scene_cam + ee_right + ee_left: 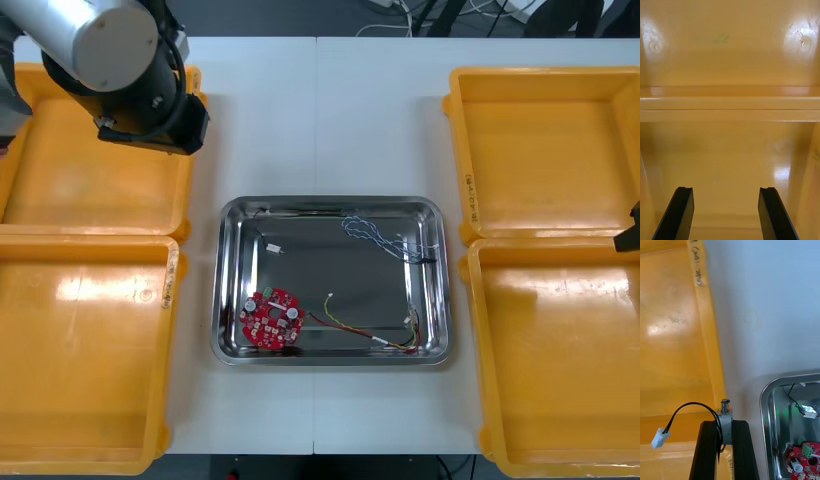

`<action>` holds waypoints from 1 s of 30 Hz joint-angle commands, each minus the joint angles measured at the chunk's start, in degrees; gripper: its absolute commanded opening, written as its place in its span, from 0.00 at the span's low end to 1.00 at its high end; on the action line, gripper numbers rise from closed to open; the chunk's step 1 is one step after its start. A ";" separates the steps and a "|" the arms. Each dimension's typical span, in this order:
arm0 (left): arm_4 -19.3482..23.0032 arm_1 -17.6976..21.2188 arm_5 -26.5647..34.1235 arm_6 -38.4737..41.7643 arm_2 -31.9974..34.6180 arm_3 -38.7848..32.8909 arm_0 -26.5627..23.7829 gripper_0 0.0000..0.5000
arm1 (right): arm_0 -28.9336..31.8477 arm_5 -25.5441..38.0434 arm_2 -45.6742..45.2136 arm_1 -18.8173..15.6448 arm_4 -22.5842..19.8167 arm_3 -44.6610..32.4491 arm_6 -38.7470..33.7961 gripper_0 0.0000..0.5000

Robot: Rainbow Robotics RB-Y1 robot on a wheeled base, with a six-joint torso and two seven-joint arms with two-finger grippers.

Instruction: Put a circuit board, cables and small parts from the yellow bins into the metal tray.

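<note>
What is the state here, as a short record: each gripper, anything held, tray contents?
left gripper: shut on small metal part with black lead, over the rim of the left yellow bins
right gripper: open, over the right yellow bins, holding nothing
metal tray: red circuit board, blue and white cable, red and yellow cable, black cable

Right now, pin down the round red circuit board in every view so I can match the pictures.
Front view: the round red circuit board lies in the metal tray's near-left corner.
Left wrist view: the board sits inside the tray's rim, beside the left gripper, shut on a small metal part.
Right wrist view: the open right gripper faces yellow bin floors.
Shared landmark: the tray's left rim.
</note>
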 commanded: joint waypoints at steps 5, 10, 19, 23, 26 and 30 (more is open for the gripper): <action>-1.88 -5.02 -0.45 12.99 -6.11 -4.78 -2.31 0.00 | 1.50 0.24 -2.93 -2.63 -0.64 -1.93 -5.03 1.00; -2.06 -6.78 -2.30 17.73 -9.80 -5.31 -2.22 0.00 | 1.85 0.24 -2.84 -2.63 -0.91 -1.93 -6.96 1.00; -3.11 -9.77 -10.03 25.38 -16.74 -3.29 -1.70 0.00 | 5.63 -2.80 -2.76 -2.63 -0.73 -3.34 -6.26 1.00; -3.29 -10.12 -12.58 26.08 -18.67 -2.85 -0.91 0.00 | 7.30 -4.12 -2.76 -2.63 -0.20 -4.75 -5.99 1.00; -3.55 -10.21 -14.69 26.61 -19.91 -2.85 0.24 0.00 | 8.53 -5.26 -2.67 -2.63 0.24 -5.19 -5.99 1.00; -4.52 -10.30 -16.36 27.05 -21.93 -2.50 1.12 0.00 | 9.06 -6.41 -2.76 -2.63 0.32 -5.10 -5.90 1.00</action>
